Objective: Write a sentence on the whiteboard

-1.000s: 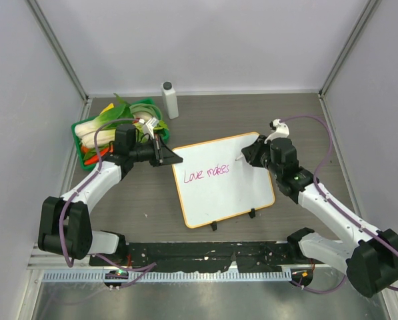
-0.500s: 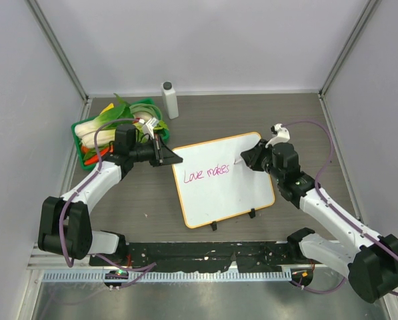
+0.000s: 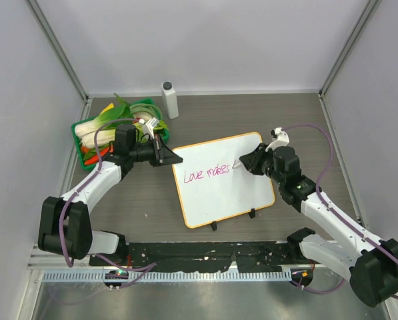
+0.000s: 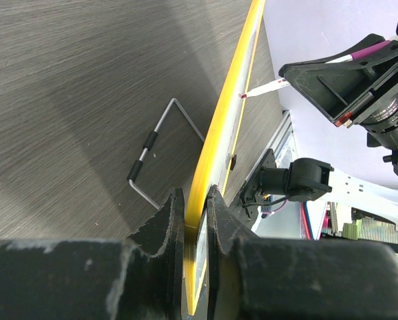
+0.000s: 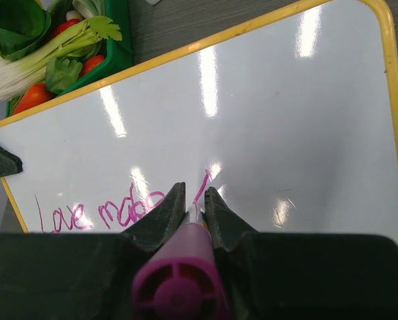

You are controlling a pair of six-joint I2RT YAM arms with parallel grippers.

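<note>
Item 1, whiteboard (image 3: 225, 197): I see it at the middle of the table (image 3: 285, 113), orange-framed and turned slightly. Its two black feet (image 3: 213, 225) are on the 6 o'clock edge. From the left wrist camera a bent wire stand (image 4: 152, 143) shows behind it.

Item 2, sentence (image 3: 207, 173): pink cursive across the board's upper half. It reads "Love makes", with one short fresh stroke just to the 3 o'clock side of the last word.

Item 3, marker (image 5: 179, 287): magenta-capped. Its tip meets the board at that fresh stroke.

Item 4, right gripper (image 3: 242, 162): over the board's 2 o'clock area. Its jaws are nearly closed and clamp the marker barrel.

Item 5, left gripper (image 3: 171, 157): at the board's 10 o'clock corner. Its jaws are narrowed to a slit and pinch the frame edge between them.

Item 6, green tray (image 3: 75, 130): at 10 o'clock from the board, close to the left gripper. It is heaped with vegetables (image 3: 102, 123), leafy greens and red pieces among them.

Item 7, white bottle (image 3: 169, 100): upright at 11 o'clock from the board, near the back wall.
</note>
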